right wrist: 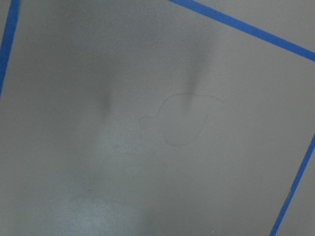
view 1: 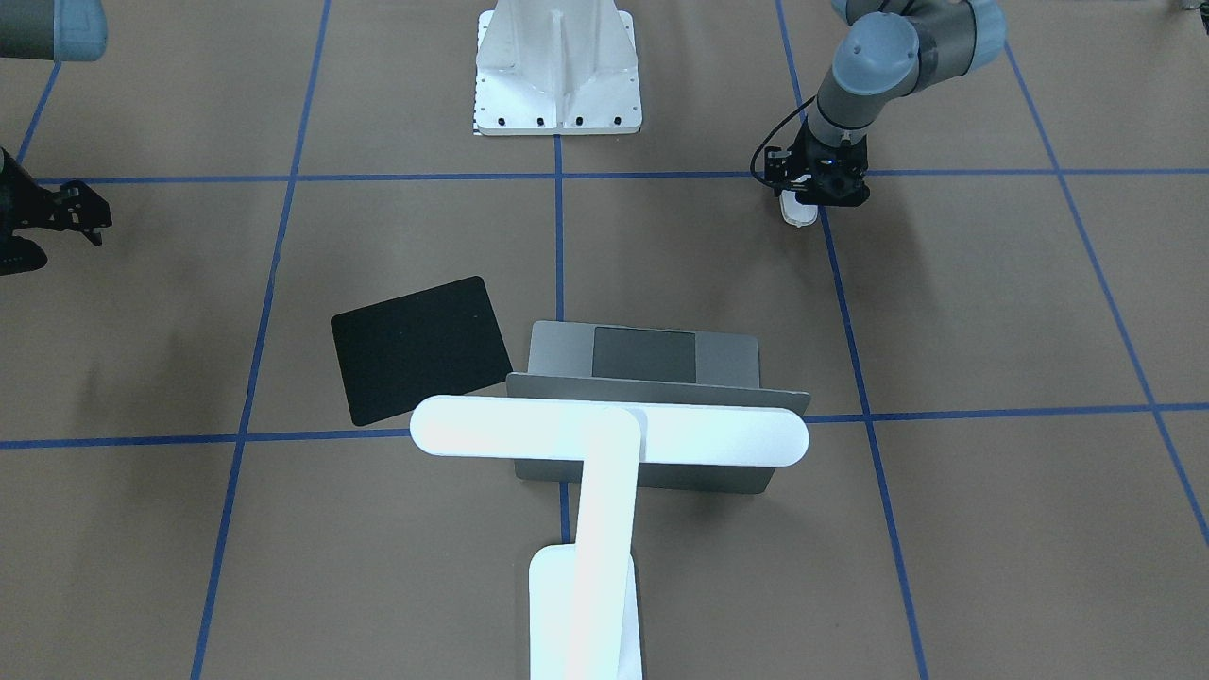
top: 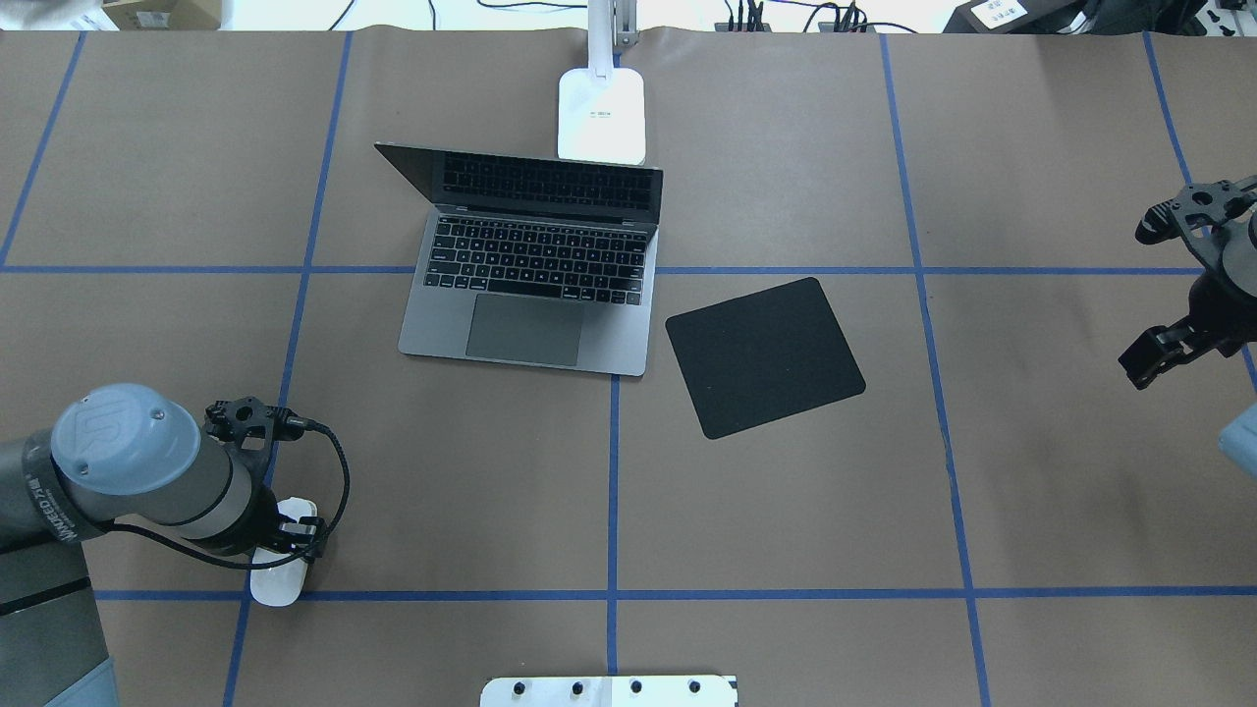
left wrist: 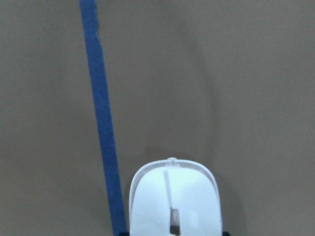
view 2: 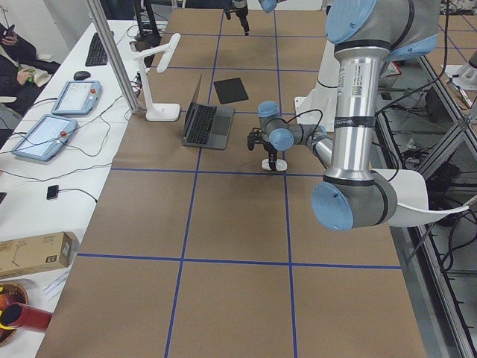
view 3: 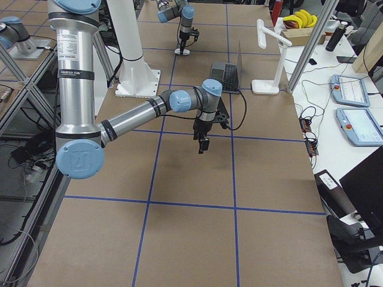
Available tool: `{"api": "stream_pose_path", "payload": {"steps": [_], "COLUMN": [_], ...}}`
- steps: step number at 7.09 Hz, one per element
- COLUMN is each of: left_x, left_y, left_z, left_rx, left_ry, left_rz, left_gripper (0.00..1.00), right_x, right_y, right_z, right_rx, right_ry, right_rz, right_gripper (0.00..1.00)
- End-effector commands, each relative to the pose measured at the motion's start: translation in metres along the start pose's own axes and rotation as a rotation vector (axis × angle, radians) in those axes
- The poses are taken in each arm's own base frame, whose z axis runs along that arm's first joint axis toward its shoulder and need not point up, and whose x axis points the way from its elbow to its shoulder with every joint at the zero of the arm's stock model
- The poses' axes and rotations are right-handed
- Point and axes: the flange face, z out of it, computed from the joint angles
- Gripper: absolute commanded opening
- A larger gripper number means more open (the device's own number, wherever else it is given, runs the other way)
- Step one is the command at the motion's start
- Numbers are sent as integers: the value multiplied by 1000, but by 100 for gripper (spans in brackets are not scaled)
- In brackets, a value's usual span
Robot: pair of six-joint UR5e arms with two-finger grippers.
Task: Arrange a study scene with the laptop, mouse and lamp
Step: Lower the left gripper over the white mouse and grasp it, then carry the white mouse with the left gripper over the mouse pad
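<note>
On the brown tabletop (top: pixel 786 491), well apart from the laptop (top: pixel 535 285), my left tool (top: pixel 292 543) straddles the mouse (top: pixel 275 584), probably light and slippery, by its long sides, and has it clamped.

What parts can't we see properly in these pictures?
- Mouse: back end cut off by the left wrist view's bottom edge.
- Left gripper: wrist hides the fingers overhead.
- Laptop keyboard: hidden front-facing by its lid and the lamp.
- Right gripper: partly cut off by the front view's left edge.
</note>
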Motion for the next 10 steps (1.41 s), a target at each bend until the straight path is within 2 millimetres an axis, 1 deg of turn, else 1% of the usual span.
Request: {"api": "stream_pose_path", "payload": {"steps": [1,2,3,4,5,6,7,8,9,10], "left_x": [13,25,52,97,139,155,165,183,217,246], "left_y": [7,9,-4,-30,-45,-56,-60,-68,-82,-95], "left_z": [-21,-38,-53,-93,-127,-150,-164,-180,-193,-201], "left_rx": [-3,-21,-9,19,31,58,76,97,116,130], "left_ry": [43,84,90,92,83,105,127,158,182,191], "left_rz": [20,23,12,-13,-28,-31,-35,-50,-97,-137], "left_gripper": [5,5,5,5,5,5,5,5,5,4], "right_x": [1,2,3,9,17,28,47,59,72,83], "right_y": [-1,-1,-1,-1,-2,-2,-1,1,12,14], "right_z": [-2,-3,-2,2,6,6,10,11,16,16], "right_rx": [4,4,3,-6,-15,-16,-25,-30,-43,-44], "right_ry": [-4,-6,-6,-6,-4,-2,2,-7,-20,-31], "right_rz": [4,5,9,20,22,22,8,3,-18,-25], "right_gripper": [100,100,100,100,100,100,100,100,100,100]}}
